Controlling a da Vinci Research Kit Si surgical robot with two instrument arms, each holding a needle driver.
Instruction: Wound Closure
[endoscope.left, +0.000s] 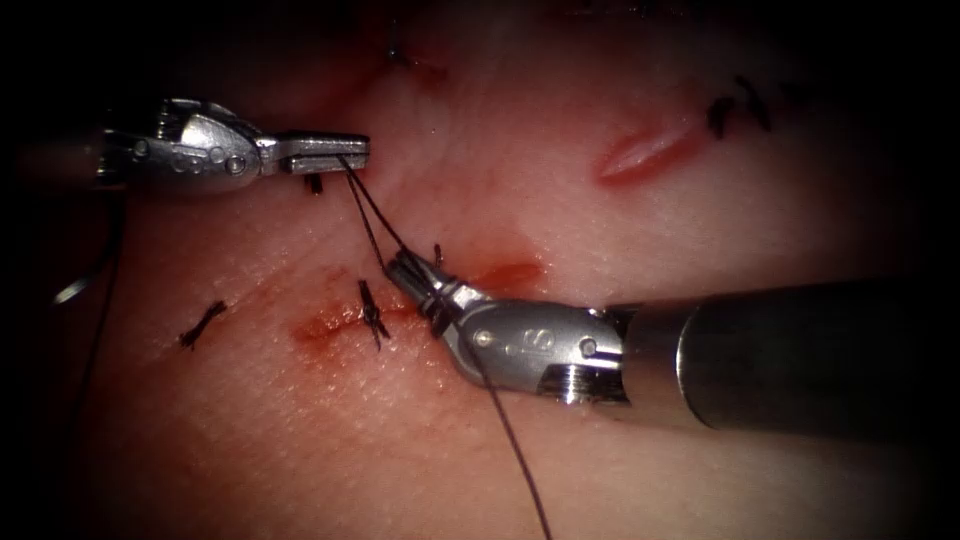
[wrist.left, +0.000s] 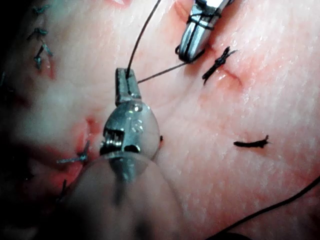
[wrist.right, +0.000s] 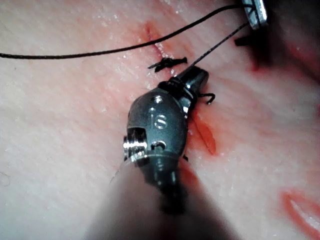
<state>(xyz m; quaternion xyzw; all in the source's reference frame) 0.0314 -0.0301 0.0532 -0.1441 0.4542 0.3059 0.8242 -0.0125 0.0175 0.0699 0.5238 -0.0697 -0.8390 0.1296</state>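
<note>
Tissue (endoscope.left: 620, 240) with stitched cut (endoscope.left: 330, 325)

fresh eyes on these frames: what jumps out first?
The thread, stretched between both tools above the cut: the left tool is shut on it upper left, and turns of it wrap the right tool over the cut. Then the finished knots and red fluid along the cut.

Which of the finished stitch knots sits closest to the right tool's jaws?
The knot on the red cut just left of the right tool. The one farther left and those at upper right lie well away.
</note>
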